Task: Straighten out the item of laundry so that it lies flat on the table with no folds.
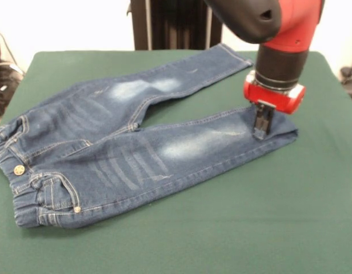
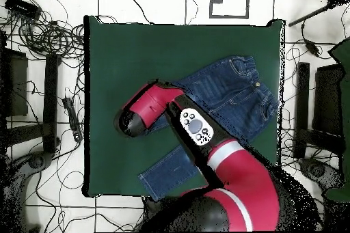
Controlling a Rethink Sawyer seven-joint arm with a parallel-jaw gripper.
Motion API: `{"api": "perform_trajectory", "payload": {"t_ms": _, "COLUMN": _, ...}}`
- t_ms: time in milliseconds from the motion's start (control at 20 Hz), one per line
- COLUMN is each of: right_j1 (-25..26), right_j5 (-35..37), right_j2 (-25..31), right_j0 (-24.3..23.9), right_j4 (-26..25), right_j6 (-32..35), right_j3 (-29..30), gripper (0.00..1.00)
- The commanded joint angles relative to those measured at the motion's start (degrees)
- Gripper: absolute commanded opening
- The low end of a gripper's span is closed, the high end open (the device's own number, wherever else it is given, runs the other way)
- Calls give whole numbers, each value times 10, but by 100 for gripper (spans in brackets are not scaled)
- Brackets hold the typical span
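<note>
The dark blue jeans (image 1: 124, 154) lie spread on the green table (image 1: 250, 228), with the waistband and metal button at the left and both legs running right. My gripper (image 1: 260, 132) stands upright on the cuff end of the near leg. Its fingers are close together with the tips in the denim. In the overhead view the jeans (image 2: 232, 93) have the waist at the right and one leg toward the lower left. There my red arm (image 2: 154, 107) covers the other leg and hides the gripper's fingers.
The table (image 2: 137, 52) is somewhat larger than the jeans, with bare green felt beside them. The robot's dark pedestal (image 1: 170, 23) stands at the far edge. Cables (image 2: 41, 32) and black stands (image 2: 51, 100) lie on the floor around the table.
</note>
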Motion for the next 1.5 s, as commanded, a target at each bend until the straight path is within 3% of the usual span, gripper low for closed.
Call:
{"api": "perform_trajectory", "payload": {"t_ms": 50, "right_j1": 24, "right_j5": -41, "right_j2": -7, "right_j0": 53, "right_j4": -10, "right_j6": 233, "right_j3": 47, "gripper": 0}}
{"api": "perform_trajectory", "payload": {"t_ms": 850, "right_j1": -2, "right_j5": -58, "right_j2": 2, "right_j0": 33, "right_j4": -17, "right_j6": 211, "right_j3": 98, "gripper": 0}}
{"api": "perform_trajectory", "payload": {"t_ms": 1500, "right_j1": 31, "right_j5": -99, "right_j2": -34, "right_j0": 132, "right_j4": -31, "right_j6": 335, "right_j3": 71, "gripper": 0}}
